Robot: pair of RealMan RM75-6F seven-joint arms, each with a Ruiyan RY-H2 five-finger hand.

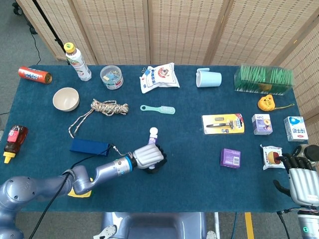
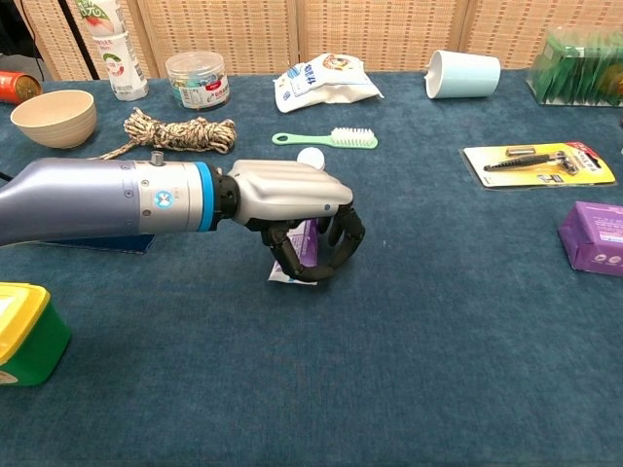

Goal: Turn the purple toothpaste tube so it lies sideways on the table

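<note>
Fingers (image 2: 336, 243) of the left hand (image 1: 148, 157) curl around the purple toothpaste tube (image 2: 295, 255) at mid-desk (image 1: 199, 169), its white cap (image 1: 153, 132) pointing away; the turn likely goes best pivoting low, tube kept against the cloth.

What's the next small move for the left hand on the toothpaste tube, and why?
Probably rotate the wrist to swing the tube's cap end sideways. The left hand has its fingers curled around the purple toothpaste tube, which in the head view runs lengthwise away from the robot, white cap at the far end, not yet sideways. The right hand hovers near the table edge, uninvolved.
</note>
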